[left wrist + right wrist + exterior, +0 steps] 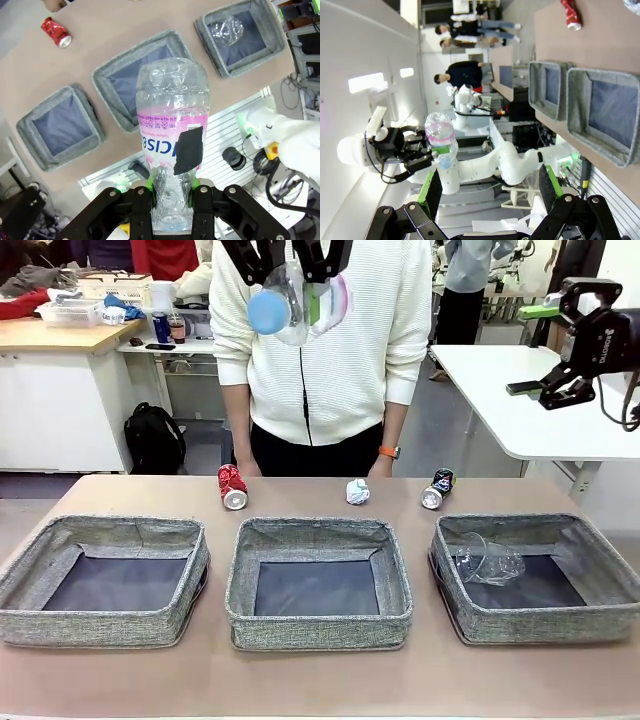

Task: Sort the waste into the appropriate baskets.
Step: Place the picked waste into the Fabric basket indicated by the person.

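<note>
High above the table, my left gripper (287,268) is shut on the clear bottle (292,302), whose blue cap points left. The left wrist view shows the gripper (172,192) clamping the bottle (172,135) at its neck end, above the middle basket (145,75). My right gripper (533,348) hangs open and empty off to the right, its fingers (432,192) spread wide. Three grey baskets (105,625) (318,625) (480,625) stand in a row. A clear plastic cup (487,560) lies in the right one. Behind them lie a red can (232,486), a paper ball (358,491) and a dark can (437,488).
A person in a white sweater (320,350) stands at the far edge, hands near the table. A white table (540,410) stands beyond the right side. A strip of bare tabletop (320,680) runs in front of the baskets.
</note>
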Robot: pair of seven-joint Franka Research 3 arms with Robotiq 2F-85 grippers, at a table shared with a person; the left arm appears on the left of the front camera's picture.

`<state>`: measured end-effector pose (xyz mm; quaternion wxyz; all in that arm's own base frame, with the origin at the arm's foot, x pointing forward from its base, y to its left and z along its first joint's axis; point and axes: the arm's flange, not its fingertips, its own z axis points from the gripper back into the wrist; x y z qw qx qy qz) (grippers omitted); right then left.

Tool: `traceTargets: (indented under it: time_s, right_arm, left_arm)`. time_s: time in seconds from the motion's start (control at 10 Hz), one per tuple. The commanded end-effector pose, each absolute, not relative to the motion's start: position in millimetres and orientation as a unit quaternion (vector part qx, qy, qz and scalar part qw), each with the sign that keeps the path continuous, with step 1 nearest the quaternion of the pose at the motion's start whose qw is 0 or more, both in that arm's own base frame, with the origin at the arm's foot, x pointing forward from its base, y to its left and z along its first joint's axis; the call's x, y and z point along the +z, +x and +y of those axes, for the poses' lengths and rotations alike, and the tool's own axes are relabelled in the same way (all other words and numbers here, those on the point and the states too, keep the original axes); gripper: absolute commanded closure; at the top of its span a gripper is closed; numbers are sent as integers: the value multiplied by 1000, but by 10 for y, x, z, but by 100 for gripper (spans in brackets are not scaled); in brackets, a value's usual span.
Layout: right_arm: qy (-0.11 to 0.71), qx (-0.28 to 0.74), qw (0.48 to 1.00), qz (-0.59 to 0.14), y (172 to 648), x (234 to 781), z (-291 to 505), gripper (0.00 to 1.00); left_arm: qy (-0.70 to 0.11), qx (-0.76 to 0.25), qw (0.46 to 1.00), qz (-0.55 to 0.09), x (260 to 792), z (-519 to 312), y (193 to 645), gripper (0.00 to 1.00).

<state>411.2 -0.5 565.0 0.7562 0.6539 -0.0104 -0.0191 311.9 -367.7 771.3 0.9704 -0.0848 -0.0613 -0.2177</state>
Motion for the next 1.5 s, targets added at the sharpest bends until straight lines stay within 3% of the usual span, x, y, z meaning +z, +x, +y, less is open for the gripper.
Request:
traceTargets:
  time_s: [0.0, 1.4]
  right_arm:
    - [659, -19, 752, -15, 4140, 5685, 4, 0]
    - [659, -19, 752, -15, 4140, 5685, 4, 0]
  left_arm:
    - [-80, -218, 971, -62, 7731, -3634, 3108, 81]
    - [-80, -218, 971, -62, 7731, -3634, 3108, 81]
